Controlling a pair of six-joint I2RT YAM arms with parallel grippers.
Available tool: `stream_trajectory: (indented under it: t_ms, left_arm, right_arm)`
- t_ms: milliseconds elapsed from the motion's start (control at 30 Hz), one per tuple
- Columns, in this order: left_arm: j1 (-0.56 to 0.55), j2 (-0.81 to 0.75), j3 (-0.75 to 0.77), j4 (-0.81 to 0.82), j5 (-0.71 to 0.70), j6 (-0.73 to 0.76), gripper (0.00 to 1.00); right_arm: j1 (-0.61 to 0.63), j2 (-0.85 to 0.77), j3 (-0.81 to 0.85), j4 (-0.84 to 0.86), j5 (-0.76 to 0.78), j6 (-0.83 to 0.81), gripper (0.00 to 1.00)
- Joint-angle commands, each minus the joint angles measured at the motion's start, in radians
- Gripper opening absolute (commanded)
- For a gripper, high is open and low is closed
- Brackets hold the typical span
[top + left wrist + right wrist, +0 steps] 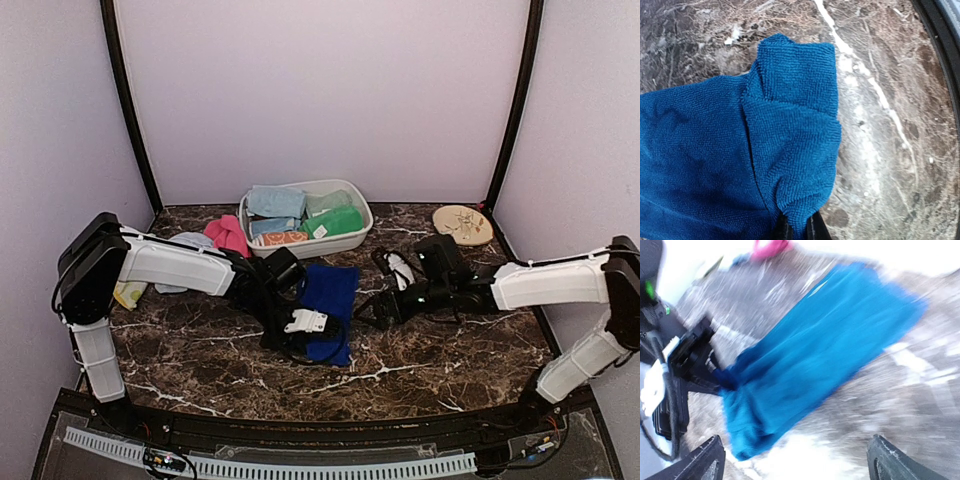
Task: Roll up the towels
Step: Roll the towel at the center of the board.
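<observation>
At the near end of the royal blue towel [332,295], which is spread on the middle of the marble table [450,370], a folded-over corner is pinched between the closed fingers [782,231] of the left gripper [798,231]. Just right of the towel, the right gripper [800,465] is held with its fingers [704,460] spread wide and nothing is gripped. Farther back, a pink towel [228,234] is laid just left of the white tub [352,238], in which a pale blue towel [275,200] and a green towel [338,220] are packed, and a round plate [463,224] is set at the far right.
</observation>
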Motion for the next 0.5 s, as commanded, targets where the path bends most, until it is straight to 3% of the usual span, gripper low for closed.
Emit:
stream_trajectory:
  t_ms: [0, 100, 167, 233, 367, 467]
  left_arm:
    - [0.018, 0.014, 0.043, -0.166, 0.155, -0.053, 0.00]
    - [0.039, 0.039, 0.079, -0.229, 0.235, -0.067, 0.00]
    - [0.055, 0.060, 0.100, -0.267, 0.275, -0.074, 0.00]
    - [0.067, 0.081, 0.117, -0.301, 0.312, -0.078, 0.00]
    - [0.092, 0.128, 0.155, -0.361, 0.394, -0.089, 0.00]
    - [0.120, 0.170, 0.192, -0.410, 0.450, -0.097, 0.00]
  right_arm:
    - [0.007, -0.262, -0.154, 0.228, 0.456, -0.027, 1.00]
    - [-0.002, -0.446, -0.334, 0.431, 0.577, 0.114, 1.00]
    - [-0.004, -0.488, -0.415, 0.582, 0.538, 0.108, 1.00]
    - [0.036, -0.483, -0.384, 0.519, 0.428, -0.083, 1.00]
    - [0.314, -0.450, -0.368, 0.371, 0.626, -0.442, 1.00]
    - [0.482, -0.400, -0.375, 0.334, 0.717, -0.593, 0.98]
